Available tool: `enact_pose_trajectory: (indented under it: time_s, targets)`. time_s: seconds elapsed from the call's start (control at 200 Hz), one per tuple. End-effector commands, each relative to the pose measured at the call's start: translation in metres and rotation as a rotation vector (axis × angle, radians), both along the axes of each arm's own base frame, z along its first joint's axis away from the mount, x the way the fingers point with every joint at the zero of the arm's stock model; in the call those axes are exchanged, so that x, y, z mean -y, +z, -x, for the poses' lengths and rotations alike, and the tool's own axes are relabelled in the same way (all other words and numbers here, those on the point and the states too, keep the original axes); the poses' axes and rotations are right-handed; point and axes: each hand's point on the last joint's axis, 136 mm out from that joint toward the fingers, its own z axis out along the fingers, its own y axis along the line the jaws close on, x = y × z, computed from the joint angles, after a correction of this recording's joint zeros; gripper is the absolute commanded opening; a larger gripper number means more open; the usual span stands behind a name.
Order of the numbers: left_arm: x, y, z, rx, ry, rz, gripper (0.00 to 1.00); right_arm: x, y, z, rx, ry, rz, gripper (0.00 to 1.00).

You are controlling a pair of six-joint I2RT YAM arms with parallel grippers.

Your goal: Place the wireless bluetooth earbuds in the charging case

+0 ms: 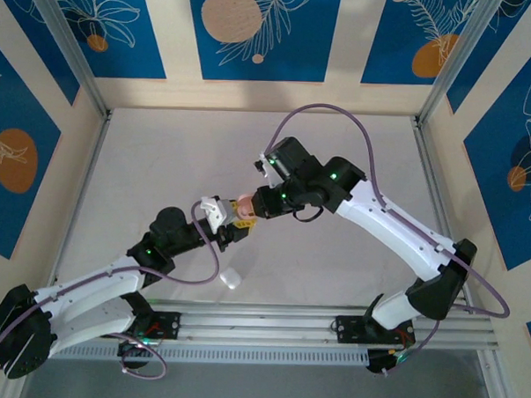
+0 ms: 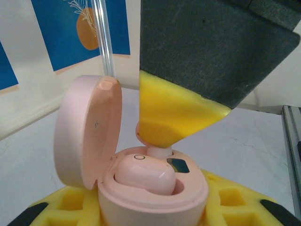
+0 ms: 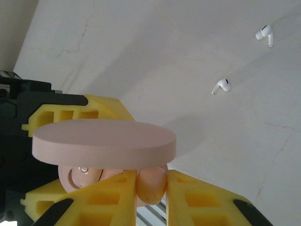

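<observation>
Left gripper (image 1: 238, 222): clenched on the charging case (image 2: 153, 197), holding it clear of the table (image 1: 161, 159) with the mouth turned up
Case: pale pink, wedged between the left yellow pads (image 2: 70, 200); lid (image 2: 84, 134) hinged open, standing upright on the left side in the left wrist view
Seated earbud (image 2: 146, 176): pink, lying snug in the nearer well, long side across the case
Held earbud (image 3: 150, 182): pink, pinched between the right pads (image 3: 117, 197) and hanging below them; in the left wrist view, pale lower end touching the rim of the farther well, just behind the seated one
Right gripper (image 1: 256, 204): partly open, pinching that earbud, set above the open case and reaching in from the right
Key relation: farther well straight below the held bud, open lid close on the left of the pads; seems to call for a short straight push down, then a release, keeping off the lid
Nearer arm: right, at the well; left for steadying only
Loose earbuds (image 3: 221, 86): two white stemmed ones on the table, well apart from the case
</observation>
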Motion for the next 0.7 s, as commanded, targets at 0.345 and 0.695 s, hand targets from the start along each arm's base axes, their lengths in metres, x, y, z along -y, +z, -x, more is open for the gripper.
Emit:
enact_pose_trajectory:
  time_s: [0.345,0.695]
  targets:
    - [0.006,0.028,0.007,0.073,-0.039,0.046,0.33,-0.003,0.005,0.009,0.009,0.052,0.048,0.26]
    - [0.007,0.026,0.008,0.066,-0.045,0.046,0.33,0.007,0.010,0.000,0.062,0.000,0.086,0.21]
